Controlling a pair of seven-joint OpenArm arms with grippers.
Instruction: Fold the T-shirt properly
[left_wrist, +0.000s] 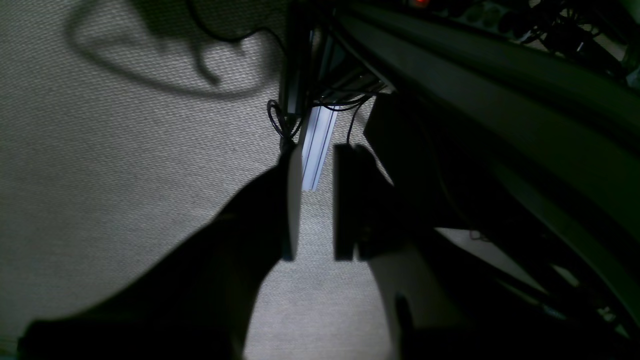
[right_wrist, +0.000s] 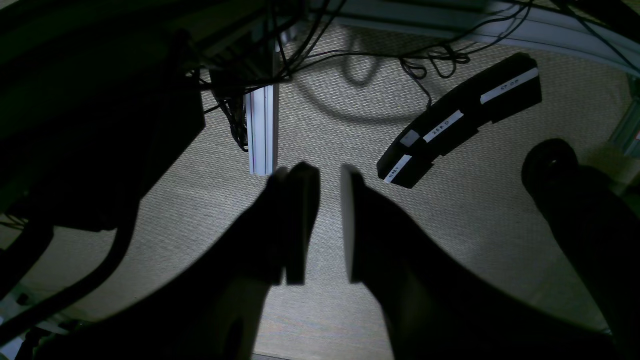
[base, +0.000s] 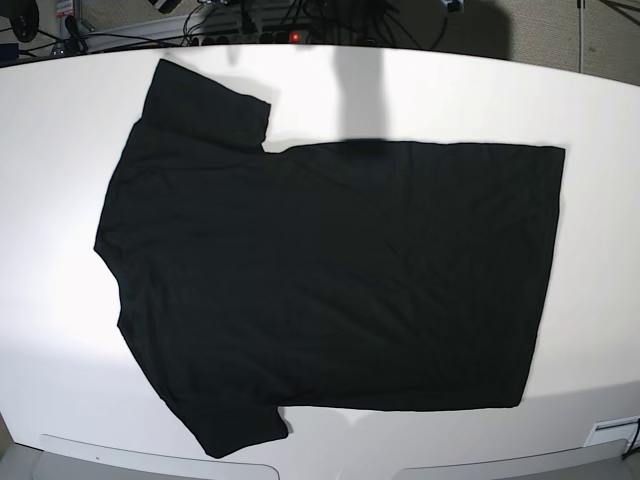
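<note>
The black T-shirt lies spread flat on the white table in the base view, plain side up, collar end to the left, hem to the right. One sleeve points to the far left corner, the other to the near left. Neither arm shows in the base view. My left gripper is open and empty, hanging over beige carpet, at about table level. My right gripper is also open and empty, over the same carpet. The shirt shows in neither wrist view.
An aluminium frame post and loose cables stand ahead of the left gripper; the post also shows in the right wrist view. A black labelled device lies on the carpet. Cables and a power strip sit behind the table.
</note>
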